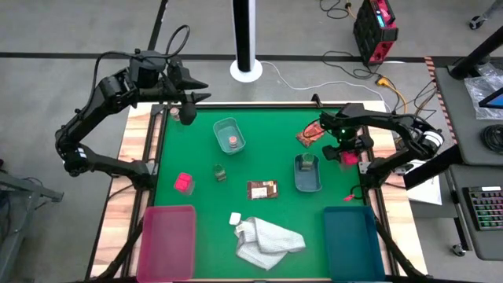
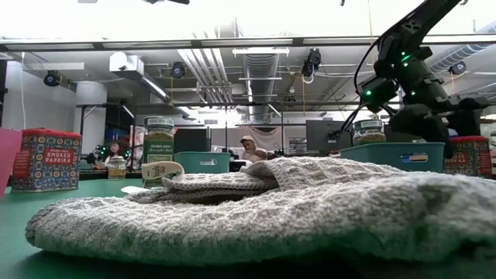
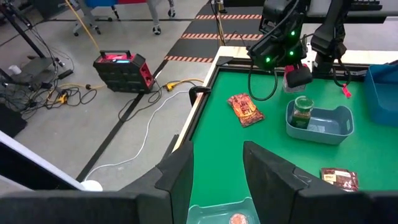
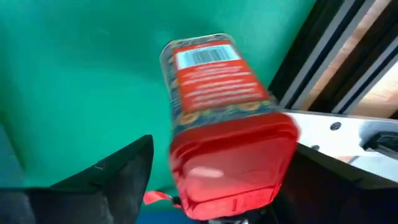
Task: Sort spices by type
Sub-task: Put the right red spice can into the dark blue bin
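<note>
A bright red block [image 4: 224, 118] stands on the green mat near the table's right edge. My right gripper [image 1: 346, 154] points down over it, open, with one finger on each side of its red lid [image 4: 233, 158]. Next to it a greenish jar [image 1: 306, 160] stands in a pale tray [image 1: 308, 182]. A pink-topped jar [image 1: 233, 141] stands in a second tray [image 1: 222, 126]. Loose on the mat are another red block [image 1: 183, 183], a greenish jar [image 1: 219, 173], a brown packet [image 1: 262, 189] and a red-orange packet [image 1: 310, 134]. My left gripper [image 1: 206, 90] waits open, high at the far left.
A white cloth [image 1: 267, 240] lies crumpled at the near middle, with a small white thing [image 1: 234, 218] beside it. A pink bin [image 1: 167, 240] and a teal bin [image 1: 354, 240] stand at the near corners. The table's raised right rail [image 4: 348, 81] runs close beside the red block.
</note>
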